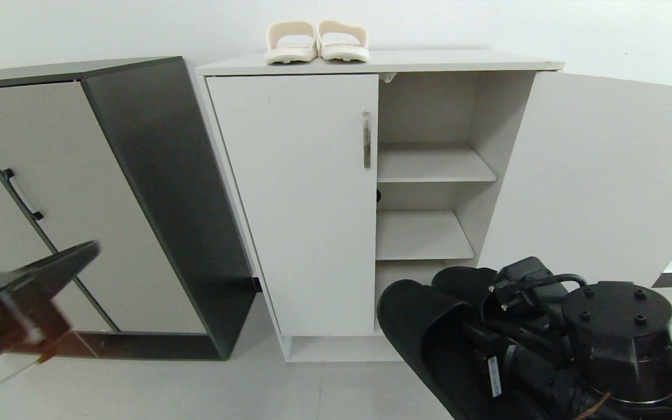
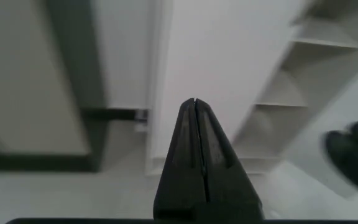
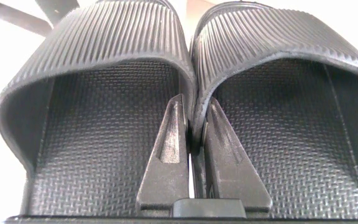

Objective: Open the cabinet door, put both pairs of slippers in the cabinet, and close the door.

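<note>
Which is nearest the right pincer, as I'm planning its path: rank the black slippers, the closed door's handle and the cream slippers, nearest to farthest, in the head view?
1. Black slippers: clamped in the right pincer, low before the cabinet.
2. Handle: higher, on the closed left door.
3. Cream slippers: on the cabinet's top, farthest.

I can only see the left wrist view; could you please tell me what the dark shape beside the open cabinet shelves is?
Observer: Those are the black ribbed rubber slippers, held as a pair by the right tool, low before the open side.
Operator: How does it grip them?
Observer: One of its fingers is inside each slipper, pinching the two inner walls together.
Operator: Where is the other pair?
Observer: The cream moulded slippers sit side by side on top of the white wooden cabinet.
</note>
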{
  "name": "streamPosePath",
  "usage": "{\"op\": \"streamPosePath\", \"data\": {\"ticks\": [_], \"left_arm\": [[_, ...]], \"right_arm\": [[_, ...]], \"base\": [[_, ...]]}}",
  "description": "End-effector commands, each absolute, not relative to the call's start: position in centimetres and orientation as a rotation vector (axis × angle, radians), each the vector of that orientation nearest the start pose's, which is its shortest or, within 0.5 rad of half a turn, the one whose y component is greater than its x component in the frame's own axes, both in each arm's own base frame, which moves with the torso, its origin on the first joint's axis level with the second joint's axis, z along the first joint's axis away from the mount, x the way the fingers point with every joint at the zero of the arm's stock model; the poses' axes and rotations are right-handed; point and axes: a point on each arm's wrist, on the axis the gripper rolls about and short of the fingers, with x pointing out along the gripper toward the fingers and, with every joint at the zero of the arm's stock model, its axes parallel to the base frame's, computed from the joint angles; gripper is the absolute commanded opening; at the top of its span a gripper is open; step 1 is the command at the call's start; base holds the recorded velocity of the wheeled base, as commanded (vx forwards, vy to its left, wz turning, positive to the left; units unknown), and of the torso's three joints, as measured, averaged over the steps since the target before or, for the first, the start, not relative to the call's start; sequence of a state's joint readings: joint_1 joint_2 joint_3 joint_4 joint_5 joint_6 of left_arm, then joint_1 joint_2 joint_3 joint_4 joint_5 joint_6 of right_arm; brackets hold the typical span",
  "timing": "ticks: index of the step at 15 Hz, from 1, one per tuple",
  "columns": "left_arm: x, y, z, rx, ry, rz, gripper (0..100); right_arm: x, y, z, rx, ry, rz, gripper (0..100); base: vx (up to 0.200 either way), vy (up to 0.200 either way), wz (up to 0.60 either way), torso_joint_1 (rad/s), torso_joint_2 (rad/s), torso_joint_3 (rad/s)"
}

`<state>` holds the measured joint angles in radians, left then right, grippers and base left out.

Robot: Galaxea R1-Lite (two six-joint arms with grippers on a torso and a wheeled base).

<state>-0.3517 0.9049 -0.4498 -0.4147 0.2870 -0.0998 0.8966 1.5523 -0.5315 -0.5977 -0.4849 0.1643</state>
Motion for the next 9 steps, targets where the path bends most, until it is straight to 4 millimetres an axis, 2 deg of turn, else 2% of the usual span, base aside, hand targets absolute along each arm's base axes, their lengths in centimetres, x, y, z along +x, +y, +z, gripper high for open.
{"op": "streamPosePath", "data": {"ticks": [1,2,4,6,8,9], "left_arm": [[1.3,0.8,14.5,-0.05,0.038,0.374,0],[0.7,0.8,12.2,-0.034,0.065,0.386,0],[-0.5,0.7,9.5,-0.039,0.058,0.391,0],[-1.5,0.6,8.3,-0.036,0.058,0.386,0],[-2.3,0.4,7.9,-0.032,-0.033,0.153,0],[-2.3,0.2,7.6,-0.009,-0.002,0.064,0]], "right_arm": [[16.4,18.0,14.6,-0.115,0.37,0.352,0],[16.5,17.9,14.6,-0.115,0.37,0.347,0],[16.7,17.8,14.5,-0.119,0.374,0.34,0],[16.8,17.9,14.2,-0.135,0.382,0.34,0],[16.8,17.9,14.0,-0.141,0.384,0.344,0],[16.8,18.0,14.1,-0.14,0.383,0.346,0]], "base": [[0.0,0.0,0.0,0.0,0.0,0.0],[0.0,0.0,0.0,0.0,0.0,0.0],[0.0,0.0,0.0,0.0,0.0,0.0],[0.0,0.0,0.0,0.0,0.0,0.0],[0.0,0.0,0.0,0.0,0.0,0.0],[0.0,0.0,0.0,0.0,0.0,0.0]]}}
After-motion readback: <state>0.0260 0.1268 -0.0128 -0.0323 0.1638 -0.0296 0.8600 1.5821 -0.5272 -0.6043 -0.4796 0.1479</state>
